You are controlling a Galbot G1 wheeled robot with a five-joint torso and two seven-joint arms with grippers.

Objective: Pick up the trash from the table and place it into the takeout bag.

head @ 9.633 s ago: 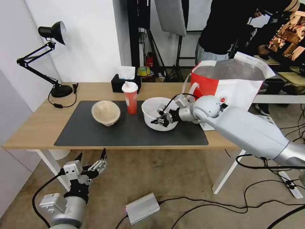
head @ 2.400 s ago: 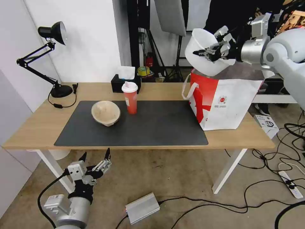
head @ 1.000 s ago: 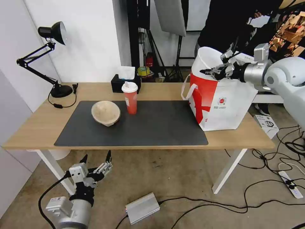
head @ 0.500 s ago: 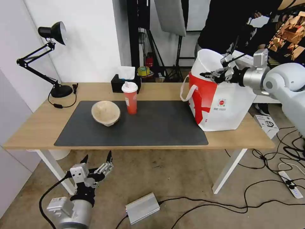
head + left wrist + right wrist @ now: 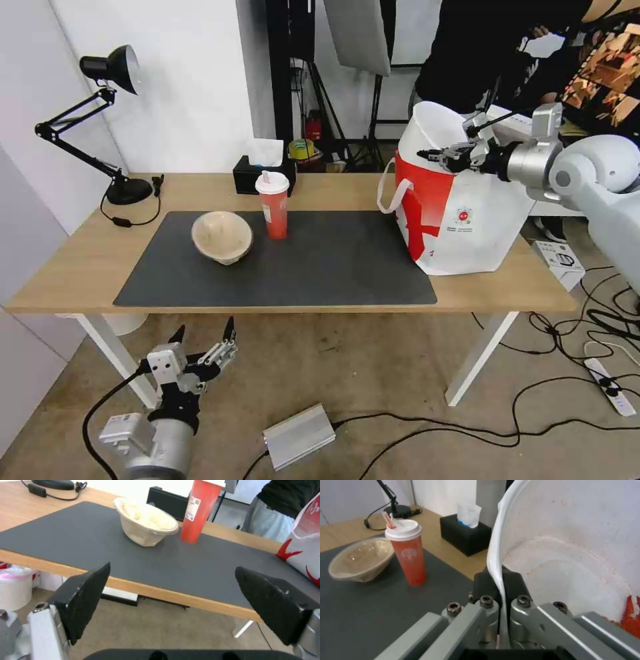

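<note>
Looking down from the head, we hold the large white bowl (image 5: pixel 430 130) by its rim in our right gripper (image 5: pixel 445 155), tilted in the mouth of the takeout bag (image 5: pixel 467 213) at the table's (image 5: pixel 73 267) right end. The beige bowl (image 5: pixel 222 237) and red cup (image 5: pixel 274 205) stand on the dark mat (image 5: pixel 320 267), open room between them and the bag.

From the left wrist, our left gripper (image 5: pixel 173 600) hangs in front of the table edge, above the top's height, jaws spread, empty.

From the right wrist, both pads clamp the bowl's thin rim; red specks dot its inside. Its far side is cut off.
</note>
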